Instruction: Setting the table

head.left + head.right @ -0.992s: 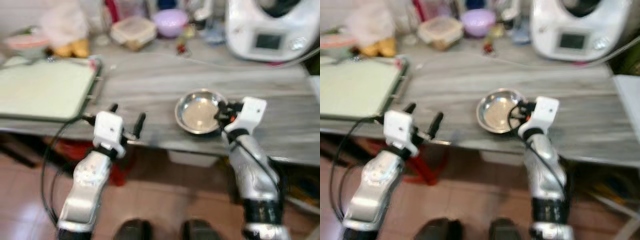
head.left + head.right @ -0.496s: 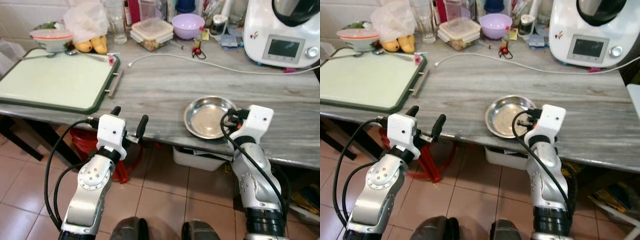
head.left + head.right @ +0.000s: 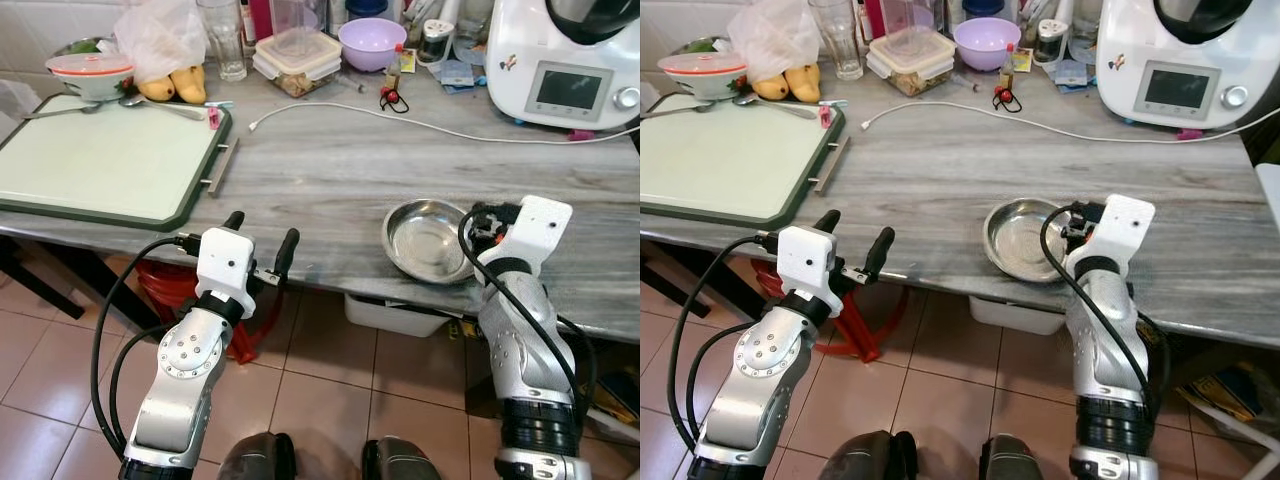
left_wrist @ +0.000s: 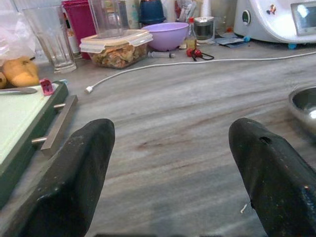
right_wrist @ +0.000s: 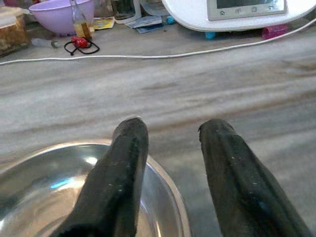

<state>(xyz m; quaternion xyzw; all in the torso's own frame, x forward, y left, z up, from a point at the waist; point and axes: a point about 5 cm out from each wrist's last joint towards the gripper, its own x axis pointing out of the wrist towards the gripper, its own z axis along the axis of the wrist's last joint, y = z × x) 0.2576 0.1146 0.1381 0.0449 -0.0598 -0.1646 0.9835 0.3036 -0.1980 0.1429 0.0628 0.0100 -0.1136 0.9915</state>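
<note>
A shallow steel bowl (image 3: pixel 425 240) sits on the grey wooden table (image 3: pixel 330 180), close to its front edge. My right gripper (image 3: pixel 478 222) is at the bowl's right rim. In the right wrist view one black finger (image 5: pixel 126 163) is above the bowl (image 5: pixel 44 197) and the other is above the table outside it, with the rim below them. My left gripper (image 3: pixel 260 228) hovers open at the table's front edge, left of the bowl, with nothing between its fingers (image 4: pixel 79 168).
A green tray (image 3: pixel 100 160) lies at the left, with a lidded bowl (image 3: pixel 90 70), bananas (image 3: pixel 170 88) and a glass (image 3: pixel 222 40) behind it. At the back are a white cable (image 3: pixel 420 122), a food container (image 3: pixel 295 55), a purple bowl (image 3: pixel 372 40) and a white kitchen machine (image 3: pixel 565 60).
The blur has cleared and the camera has shifted a little. The right gripper and the steel bowl are still in much the same place. The left gripper has stayed put.
</note>
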